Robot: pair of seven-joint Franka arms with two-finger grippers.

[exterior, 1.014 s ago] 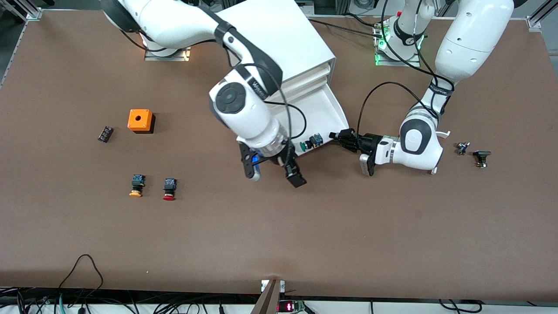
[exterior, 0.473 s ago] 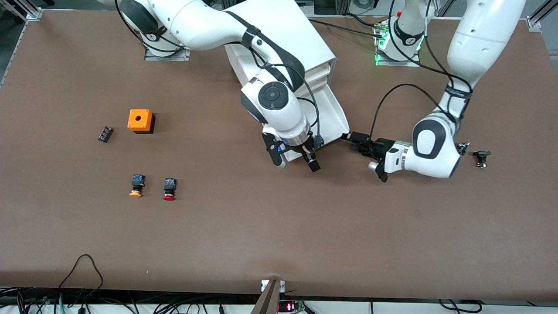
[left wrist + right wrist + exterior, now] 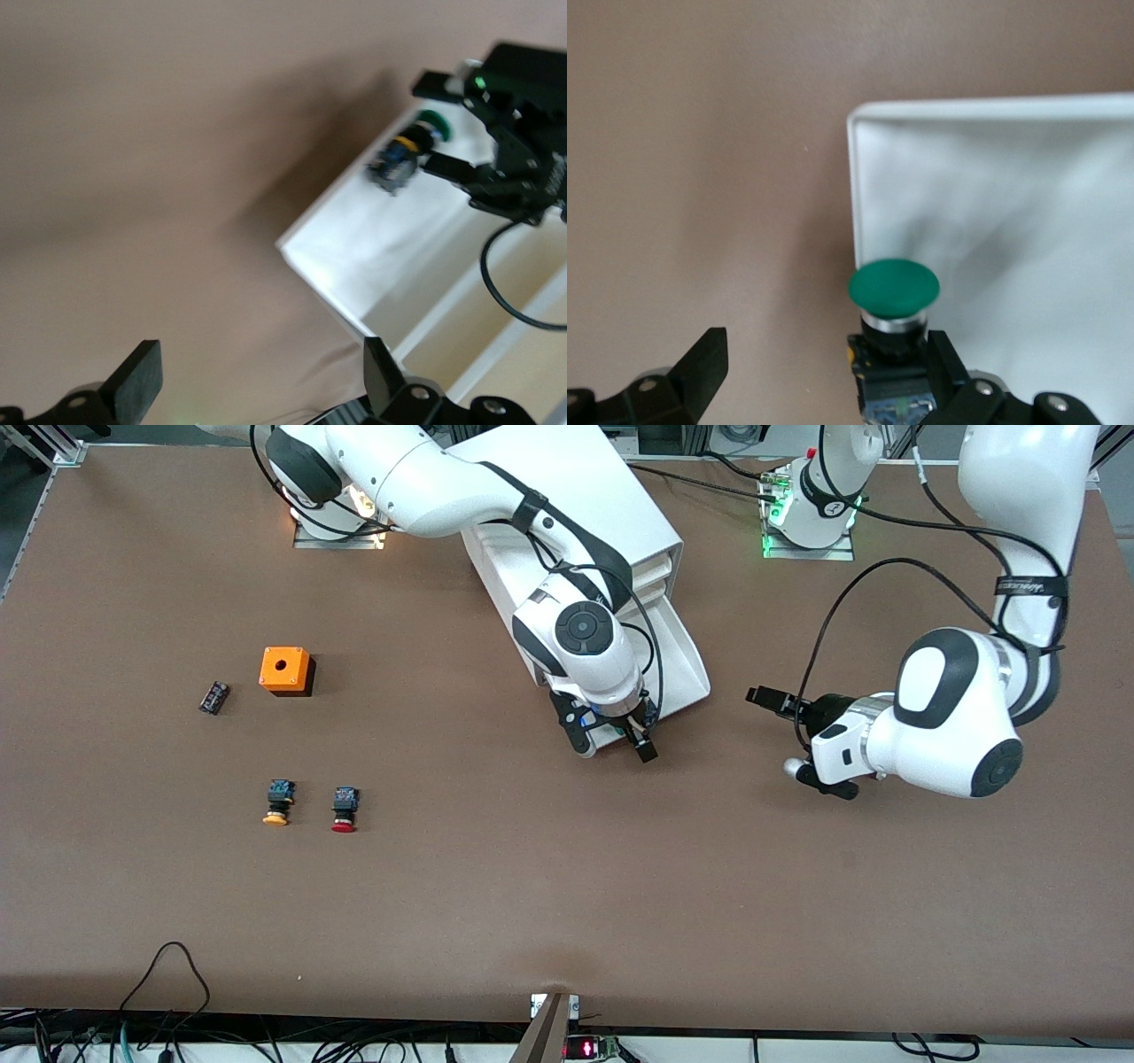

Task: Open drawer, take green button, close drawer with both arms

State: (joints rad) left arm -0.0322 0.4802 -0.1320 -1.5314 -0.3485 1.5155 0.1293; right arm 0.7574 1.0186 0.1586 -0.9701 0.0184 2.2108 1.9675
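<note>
Over the front corner of the pulled-out drawer, the right arm reaches for the button.

Because the wide shallow white plastic drawer of the big white grey-framed cabinet stands open, the small green-capped push button with its black body lies exposed in its corner. The right end effector hovers there, fingers spread with one beside the button and nothing gripped. The left end effector, released too, rises over the brown worktop away from the drawer, likely clear for the pick.
</note>
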